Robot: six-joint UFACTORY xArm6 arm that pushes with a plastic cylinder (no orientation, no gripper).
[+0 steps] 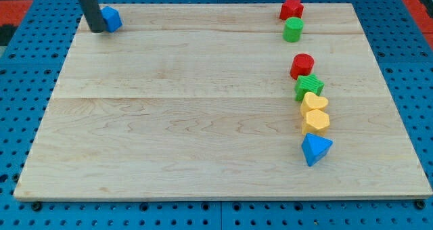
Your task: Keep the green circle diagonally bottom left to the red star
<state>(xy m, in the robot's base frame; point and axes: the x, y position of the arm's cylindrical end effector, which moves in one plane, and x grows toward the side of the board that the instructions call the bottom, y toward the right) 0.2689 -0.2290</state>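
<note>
The red star point(291, 8) lies at the view's top right of the wooden board point(203, 122). The green circle point(293, 30) sits right below it, touching or nearly touching it, almost straight under rather than to the left. My tip point(97, 30) is far away at the view's top left, just left of a blue block point(111, 18) and touching or nearly touching it.
Down the view's right side runs a line of blocks: a red circle point(302, 65), a green star point(309, 87), a yellow heart point(314, 103), a yellow hexagon-like block point(316, 120) and a blue triangle point(315, 149).
</note>
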